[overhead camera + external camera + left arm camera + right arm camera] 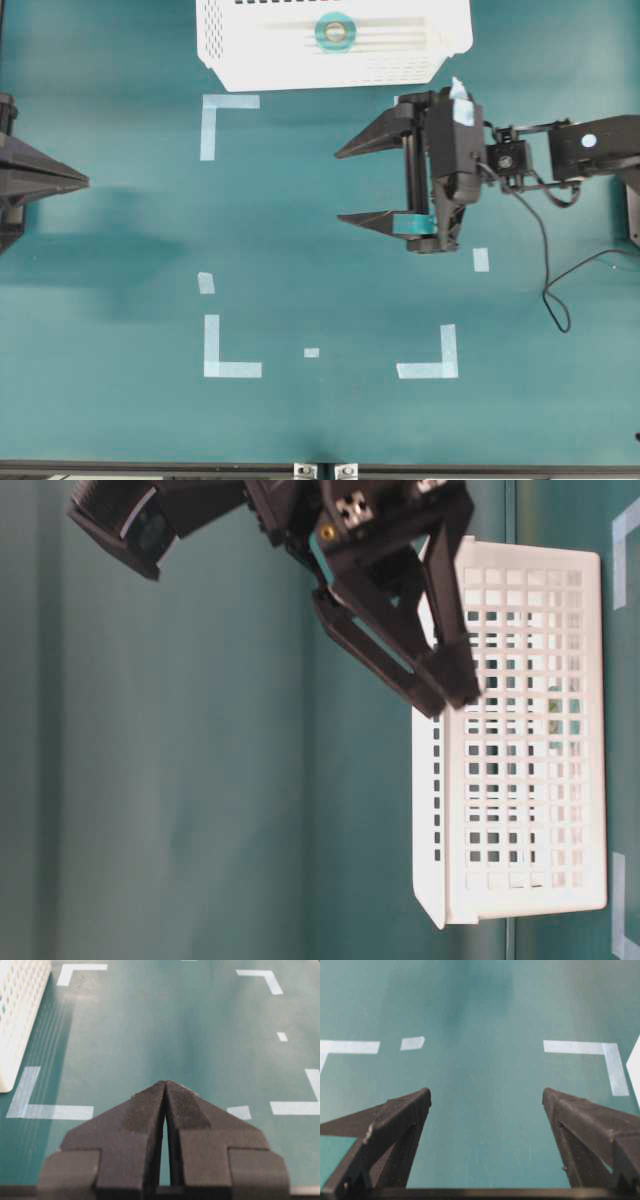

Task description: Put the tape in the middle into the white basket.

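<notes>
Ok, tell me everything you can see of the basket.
The basket is a white rectangular crate, plastic by its look, with grid-holed walls and a slatted bottom. It sits upright on the teal table at the far edge of the overhead view, partly cut off by the frame. The tape, a small teal ring with a pale core, lies flat inside on the slats. Nothing else touches it; the open right end effector is off to one side, over the table.

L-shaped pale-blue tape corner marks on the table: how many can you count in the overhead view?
4: upper-left mark, lower-left, lower-right, upper-right only a tip above the right gripper.
</notes>
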Robot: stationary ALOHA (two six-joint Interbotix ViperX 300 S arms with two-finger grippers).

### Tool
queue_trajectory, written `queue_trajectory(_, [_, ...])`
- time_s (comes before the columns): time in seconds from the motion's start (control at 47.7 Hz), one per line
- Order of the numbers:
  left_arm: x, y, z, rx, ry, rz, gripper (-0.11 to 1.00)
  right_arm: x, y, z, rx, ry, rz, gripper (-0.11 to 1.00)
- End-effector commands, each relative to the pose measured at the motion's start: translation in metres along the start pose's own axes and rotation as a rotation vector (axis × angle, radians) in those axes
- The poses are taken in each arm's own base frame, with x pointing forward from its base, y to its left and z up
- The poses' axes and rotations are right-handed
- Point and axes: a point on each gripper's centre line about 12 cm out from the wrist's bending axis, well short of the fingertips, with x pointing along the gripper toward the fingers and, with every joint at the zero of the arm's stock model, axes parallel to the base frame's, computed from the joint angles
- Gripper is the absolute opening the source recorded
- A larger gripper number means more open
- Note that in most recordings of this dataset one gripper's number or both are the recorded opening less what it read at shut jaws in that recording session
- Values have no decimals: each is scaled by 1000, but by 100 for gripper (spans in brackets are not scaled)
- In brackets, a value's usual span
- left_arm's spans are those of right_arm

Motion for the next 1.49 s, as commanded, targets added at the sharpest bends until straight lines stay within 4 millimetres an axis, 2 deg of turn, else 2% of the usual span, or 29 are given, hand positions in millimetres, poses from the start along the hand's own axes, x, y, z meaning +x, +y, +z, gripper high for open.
queue_trajectory(0.0, [0, 0, 5, 1, -12, 1, -11, -11, 4, 12, -24, -41, 15, 99])
queue_trajectory(1.007, [0, 0, 5, 1, -14, 1, -11, -98, 5, -13, -32, -92, 24, 99])
queue_trajectory(1.469, [0, 0, 5, 0, -14, 1, -11, -152, 4, -35, -38, -161, 27, 99])
